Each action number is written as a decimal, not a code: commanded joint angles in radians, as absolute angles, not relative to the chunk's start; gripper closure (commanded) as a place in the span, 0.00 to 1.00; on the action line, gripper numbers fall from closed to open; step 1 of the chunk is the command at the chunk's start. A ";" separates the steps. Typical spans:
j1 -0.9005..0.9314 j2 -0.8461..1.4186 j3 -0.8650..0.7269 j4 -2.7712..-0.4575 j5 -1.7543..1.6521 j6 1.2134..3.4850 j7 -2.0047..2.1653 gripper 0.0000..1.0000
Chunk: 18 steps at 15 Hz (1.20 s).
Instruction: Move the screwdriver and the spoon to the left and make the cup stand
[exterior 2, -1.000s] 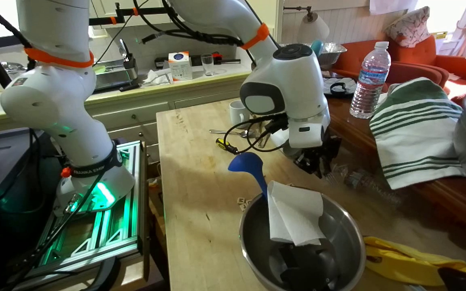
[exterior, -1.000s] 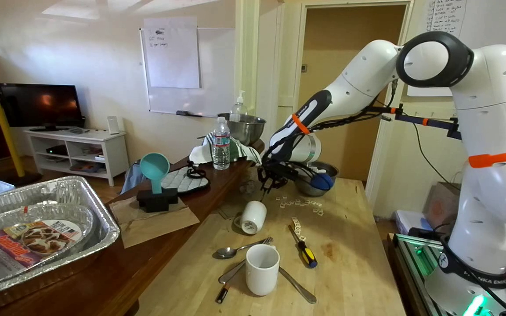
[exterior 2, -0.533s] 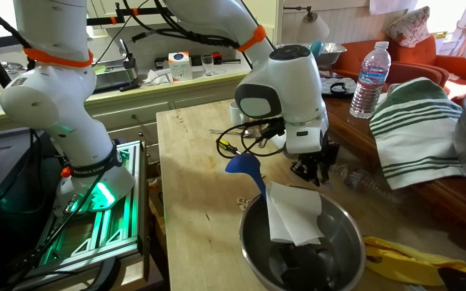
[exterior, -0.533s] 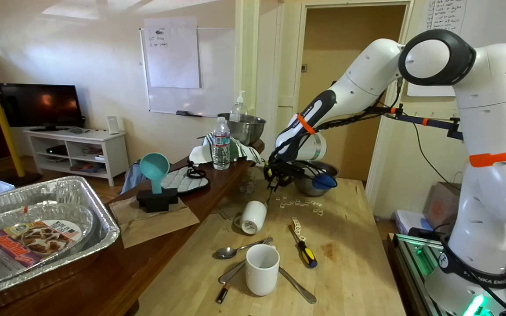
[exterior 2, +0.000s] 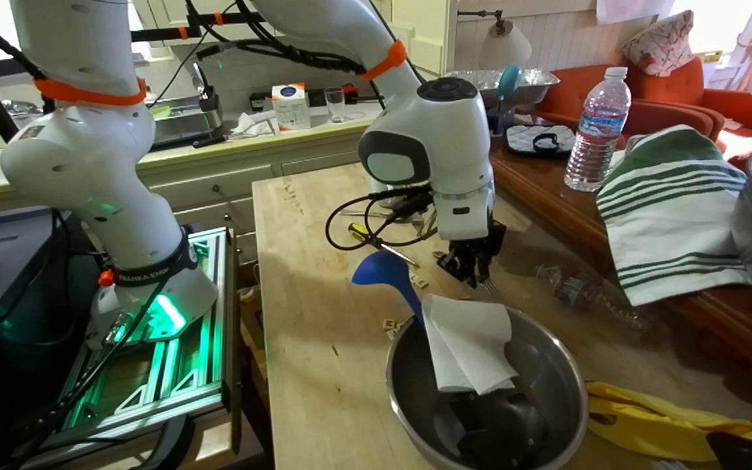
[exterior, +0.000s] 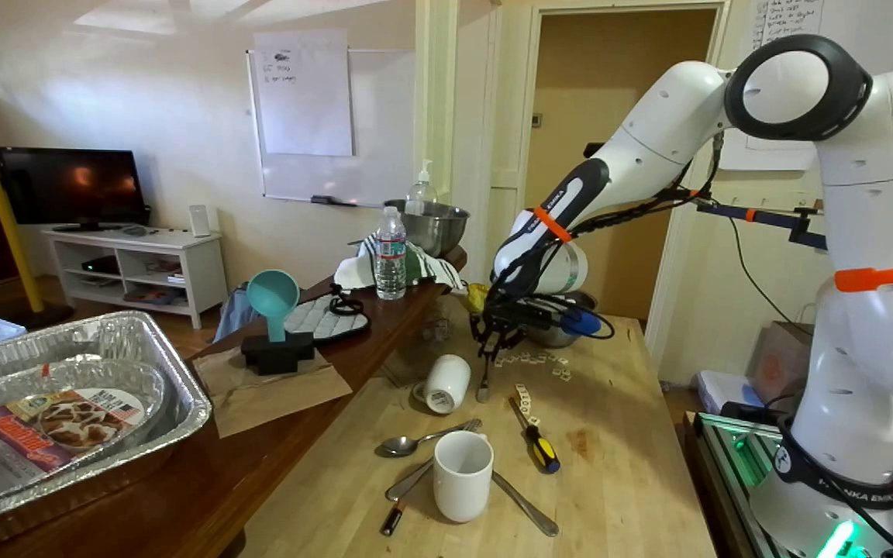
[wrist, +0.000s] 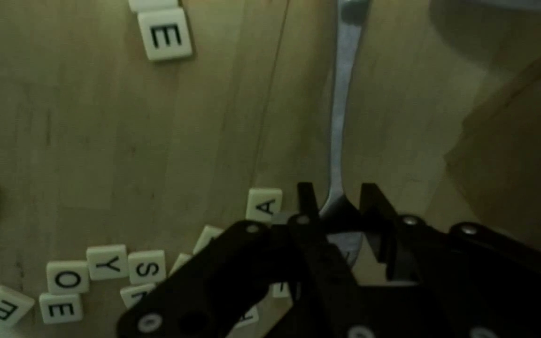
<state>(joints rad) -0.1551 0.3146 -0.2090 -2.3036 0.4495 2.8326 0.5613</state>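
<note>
Exterior view: a fork [exterior: 483, 391] drew in beside the tipped cup [exterior: 449, 380]

At the left, the spoon [exterior: 404, 445] lay on the table [exterior: 617, 500]. Next came the cup, on its side and base foremost, with the white mug [exterior: 462, 482] upright in front of it. Just right of the cup was the fork, in the claw [wrist: 336, 198], which pinched it near its head in the wrist view. Within the last second both had come forward, from behind the cup to its right. Furthest right lay the screwdriver [exterior: 541, 448], its place unchanged. For the task, this looked like a side errand or a stand-in: the spoon was not held, and the cup had yet to be stood up.
</note>
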 commanded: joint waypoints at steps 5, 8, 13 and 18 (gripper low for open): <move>-0.118 0.209 -0.174 -2.426 0.428 2.724 0.575 0.93; -0.112 0.198 -0.179 -2.455 0.422 2.703 0.587 0.93; -0.119 0.185 -0.176 -2.489 0.434 2.699 0.572 0.93; -0.129 0.156 -0.170 -2.495 0.446 2.691 0.543 0.32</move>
<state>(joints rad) -0.1178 0.2030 -0.1723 -2.4735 0.4483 2.7211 0.5619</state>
